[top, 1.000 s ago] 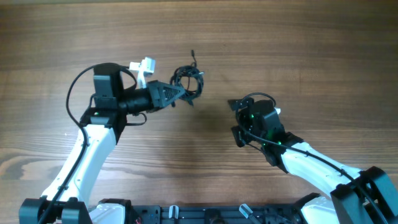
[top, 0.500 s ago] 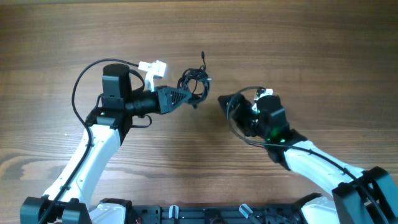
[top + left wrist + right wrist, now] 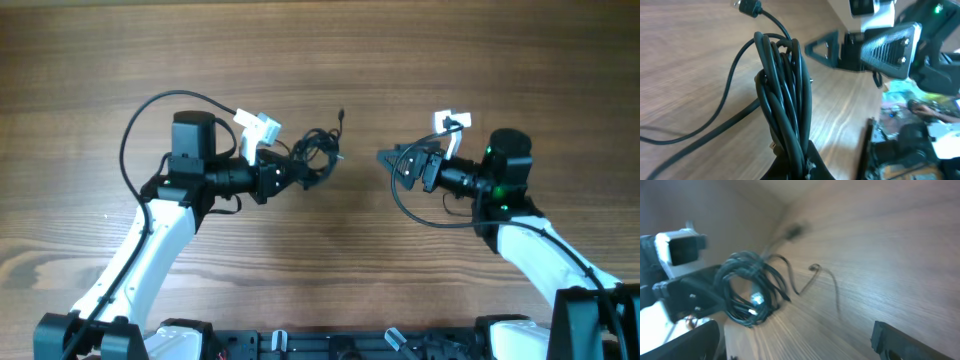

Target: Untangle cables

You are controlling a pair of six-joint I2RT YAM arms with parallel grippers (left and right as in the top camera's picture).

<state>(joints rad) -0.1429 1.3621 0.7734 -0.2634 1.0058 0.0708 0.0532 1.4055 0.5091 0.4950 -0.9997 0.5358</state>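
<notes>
The cables (image 3: 318, 152), coiled together, were clamped by the left gripper (image 3: 298, 169); the right gripper (image 3: 391, 162) was spread wide nearby.

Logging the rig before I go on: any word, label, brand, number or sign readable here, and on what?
No readable text: the bundle of thin black cables and the brown wooden table bear no print.
Colourful clutter at the right edge of the left wrist view: too blurred to read.
</notes>
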